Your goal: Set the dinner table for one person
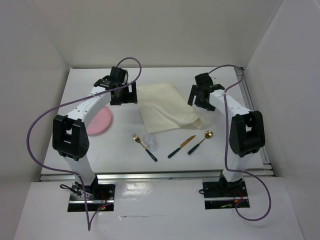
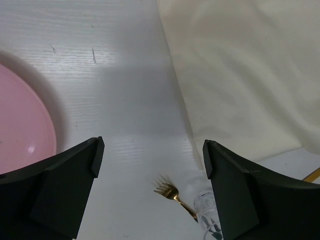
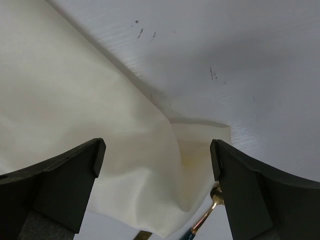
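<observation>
The white dinner table (image 1: 120, 152) carries a crumpled cream cloth (image 1: 165, 107) in its middle. A pink plate (image 1: 100, 122) lies at the left. Near the front lie a gold fork (image 1: 144, 146), a clear glass (image 1: 150, 141), a gold knife (image 1: 181, 146) and a gold spoon (image 1: 201, 142). My left gripper (image 2: 152, 157) hangs open over bare table between the plate (image 2: 22, 125) and the cloth's left edge (image 2: 240, 75). My right gripper (image 3: 157, 157) hangs open over the cloth's folded right corner (image 3: 150, 165), nothing between its fingers.
White walls close the table in at the back and both sides. A metal rail (image 1: 150, 175) runs along the near edge. In the left wrist view the fork (image 2: 172, 192) and glass (image 2: 207, 206) lie just past my fingers. The spoon (image 3: 212, 202) shows beside the right finger.
</observation>
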